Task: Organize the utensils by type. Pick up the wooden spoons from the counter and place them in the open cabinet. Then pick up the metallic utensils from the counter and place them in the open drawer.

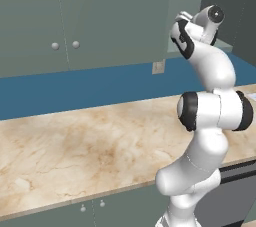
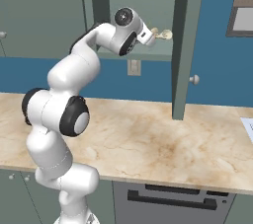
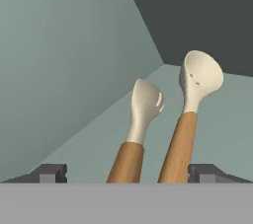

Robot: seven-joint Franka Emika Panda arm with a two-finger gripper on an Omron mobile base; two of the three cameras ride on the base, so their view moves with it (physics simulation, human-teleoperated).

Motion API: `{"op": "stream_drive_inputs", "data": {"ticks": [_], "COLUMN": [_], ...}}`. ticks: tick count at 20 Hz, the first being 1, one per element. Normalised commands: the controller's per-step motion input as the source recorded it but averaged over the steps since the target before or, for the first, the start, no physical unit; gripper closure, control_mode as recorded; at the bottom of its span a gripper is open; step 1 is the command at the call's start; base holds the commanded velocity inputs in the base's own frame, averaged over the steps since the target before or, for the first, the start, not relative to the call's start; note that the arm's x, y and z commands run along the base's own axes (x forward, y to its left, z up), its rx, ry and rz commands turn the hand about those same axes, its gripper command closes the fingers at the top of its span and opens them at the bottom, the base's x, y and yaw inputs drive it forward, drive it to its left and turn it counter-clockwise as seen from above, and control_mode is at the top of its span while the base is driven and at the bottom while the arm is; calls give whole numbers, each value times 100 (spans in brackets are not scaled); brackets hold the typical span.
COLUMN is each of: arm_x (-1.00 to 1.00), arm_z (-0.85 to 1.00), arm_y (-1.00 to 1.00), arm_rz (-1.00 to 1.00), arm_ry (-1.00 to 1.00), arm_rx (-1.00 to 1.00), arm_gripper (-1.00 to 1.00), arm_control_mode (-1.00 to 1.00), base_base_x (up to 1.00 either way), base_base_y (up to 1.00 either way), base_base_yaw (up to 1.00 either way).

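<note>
Gripper point(image 3: 127, 172) spread wide inside the cabinet point(image 3: 64, 60) — holding nothing.
Between its tips lie two wooden spoons: left spoon point(image 3: 141, 119), right spoon point(image 3: 190, 109), side by side on the shelf — light, stiff, likely smooth; best gripped mid-handle.

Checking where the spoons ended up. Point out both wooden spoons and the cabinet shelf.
Left wooden spoon point(image 3: 146, 100), hand view, on its cream bowl.
Right wooden spoon point(image 3: 200, 75), hand view, on its cream bowl.
Cabinet shelf point(image 3: 227, 119), hand view, on its bare floor.
</note>
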Motion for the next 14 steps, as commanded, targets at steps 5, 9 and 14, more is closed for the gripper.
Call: {"op": "stream_drive_inputs", "data": {"ticks": [5, 9, 14], "arm_x": [-33, -93, -100], "arm_z": [0, 0, 0], "arm_y": [0, 0, 0], "arm_rz": [0, 0, 0], "arm_ry": [-8, -4, -7], "arm_rx": [0, 0, 0], "arm_gripper": [-100, -100, -100], "arm_control_mode": [-100, -100, -100], "base_base_x": [0, 0, 0], "base_base_y": [0, 0, 0], "base_base_yaw": [0, 0, 0]}}
